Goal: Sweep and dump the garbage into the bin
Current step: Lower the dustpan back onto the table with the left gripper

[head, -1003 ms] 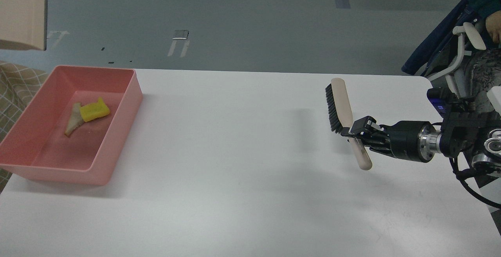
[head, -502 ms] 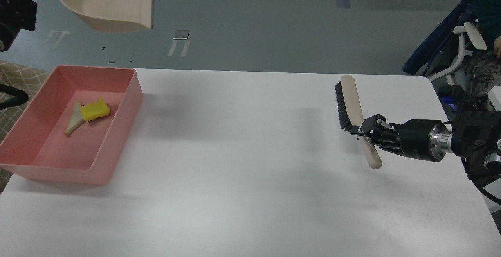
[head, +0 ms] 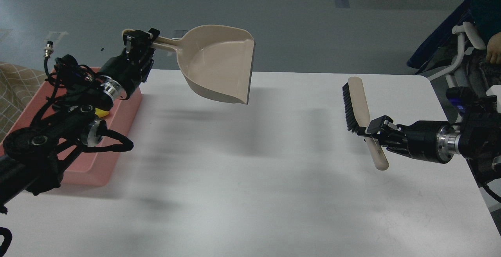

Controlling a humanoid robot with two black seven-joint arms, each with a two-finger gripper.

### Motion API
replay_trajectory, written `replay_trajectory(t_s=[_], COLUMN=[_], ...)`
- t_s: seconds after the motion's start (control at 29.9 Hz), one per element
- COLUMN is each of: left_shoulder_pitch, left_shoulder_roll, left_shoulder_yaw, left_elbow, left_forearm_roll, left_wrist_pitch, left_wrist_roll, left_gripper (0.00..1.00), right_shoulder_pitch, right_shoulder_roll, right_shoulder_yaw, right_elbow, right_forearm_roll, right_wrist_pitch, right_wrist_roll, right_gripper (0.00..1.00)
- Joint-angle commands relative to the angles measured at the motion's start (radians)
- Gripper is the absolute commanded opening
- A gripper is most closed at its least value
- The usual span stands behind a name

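The garbage [head: 101, 112] shows only as a sliver of bright yellow inside the bin [head: 121, 108], the rest of it hidden behind the left arm; the pale strip cannot be seen. The bin, a salmon-pink tub, sits at the left edge of the white table [head: 250, 178], with most of its rim and floor covered by that arm's black joints and cables.

The left arm runs from the lower left corner up and to the right across the bin, its wrist angled upward. The left gripper [head: 140, 42] has its fingers pinched on the handle of the beige dustpan [head: 217, 63], which hangs clear above the table just right of the bin, its open mouth facing right and tipped slightly down.

Well apart on the right side, the right arm reaches in almost level from the right edge. The right gripper [head: 372, 130] clamps its fingers around the handle of the brush [head: 358, 102], which stands tilted above the table, black bristles facing left.
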Motion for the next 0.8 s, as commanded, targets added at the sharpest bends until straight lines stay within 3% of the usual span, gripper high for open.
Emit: replay_trajectory(t_s=[0.0, 0.27, 0.77], left_shoulder_pitch=[0.022, 0.076, 0.134], left_shoulder_roll=[-0.063, -0.123, -0.175], left_shoulder_yaw=[0.046, 0.051, 0.051], left_elbow=[0.015, 0.058, 0.067], left_forearm_roll=[0.120, 0.244, 0.283], left_wrist_pitch=[0.062, 0.133, 0.148], left_wrist_roll=[0.000, -0.011, -0.011], left_gripper=[0.00, 0.00, 0.00], right_shoulder_pitch=[0.000, -0.011, -0.020], right_shoulder_roll=[0.000, 0.000, 0.000], right_shoulder_yaw=[0.000, 0.000, 0.000], right_elbow=[0.000, 0.000, 0.000], right_forearm_roll=[0.000, 0.000, 0.000], right_wrist_pitch=[0.000, 0.000, 0.000], right_wrist_roll=[0.000, 0.000, 0.000], right_gripper=[0.00, 0.00, 0.00])
